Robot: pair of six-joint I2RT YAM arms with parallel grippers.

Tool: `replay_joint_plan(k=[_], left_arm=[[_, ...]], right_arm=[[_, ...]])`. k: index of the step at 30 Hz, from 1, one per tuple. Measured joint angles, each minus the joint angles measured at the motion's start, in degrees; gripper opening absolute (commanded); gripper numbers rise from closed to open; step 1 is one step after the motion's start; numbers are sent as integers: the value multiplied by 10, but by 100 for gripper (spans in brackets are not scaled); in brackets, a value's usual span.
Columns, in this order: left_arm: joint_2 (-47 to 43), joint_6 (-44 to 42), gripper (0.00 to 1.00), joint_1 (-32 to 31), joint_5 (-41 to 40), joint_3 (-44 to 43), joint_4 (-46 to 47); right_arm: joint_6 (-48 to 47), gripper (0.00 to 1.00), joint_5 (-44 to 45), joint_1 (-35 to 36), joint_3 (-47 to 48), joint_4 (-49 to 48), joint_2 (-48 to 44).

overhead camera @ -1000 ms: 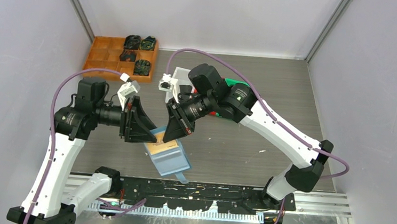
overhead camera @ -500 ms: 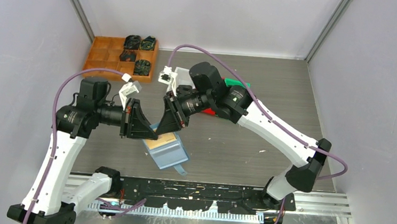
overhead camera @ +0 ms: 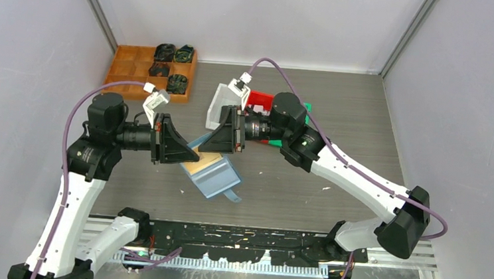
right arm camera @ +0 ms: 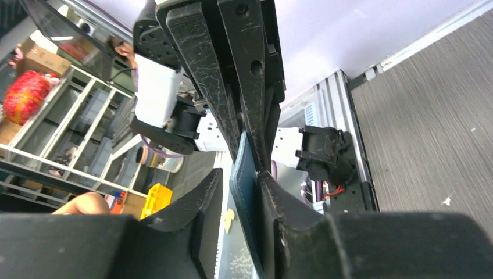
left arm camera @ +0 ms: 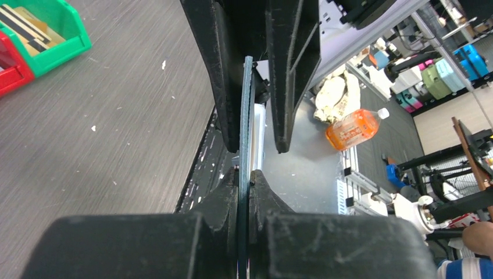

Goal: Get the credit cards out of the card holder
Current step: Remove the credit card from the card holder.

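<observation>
Left claw point(overhead camera: 194, 154) pinches the card holder point(overhead camera: 218, 178), right claw open around it, over grey table point(overhead camera: 366, 109), pale walls point(overhead camera: 261, 14).

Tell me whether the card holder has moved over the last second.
Yes. The card holder has shifted up the top view, away from the black base rail at the near edge. Whether it rose or went farther back, I cannot tell.

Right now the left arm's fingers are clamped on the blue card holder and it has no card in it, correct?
Not quite. The left arm's fingers do clamp the card holder, but it is not empty: the top external view shows a tan credit card in its open pocket.
</observation>
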State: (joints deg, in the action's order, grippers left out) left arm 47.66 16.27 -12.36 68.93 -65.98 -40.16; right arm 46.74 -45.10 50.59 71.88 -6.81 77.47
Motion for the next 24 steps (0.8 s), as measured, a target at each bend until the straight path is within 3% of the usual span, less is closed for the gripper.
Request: replay_joint_plan(k=[7,13,17,24], left_arm=[[-11,49,0,0,9,3,41],[-19,68,0,0,12,9,54],[-20,75,0,0,16,9,57],[-20,76,0,-1,16,12,56]], right_arm=[[83,21,-7,-1,-16,-118,14],[115,13,-23,-1,-16,-149,24],[117,32,-26,0,-18,-152,24],[100,29,-25,-5,-42,-127,-8]])
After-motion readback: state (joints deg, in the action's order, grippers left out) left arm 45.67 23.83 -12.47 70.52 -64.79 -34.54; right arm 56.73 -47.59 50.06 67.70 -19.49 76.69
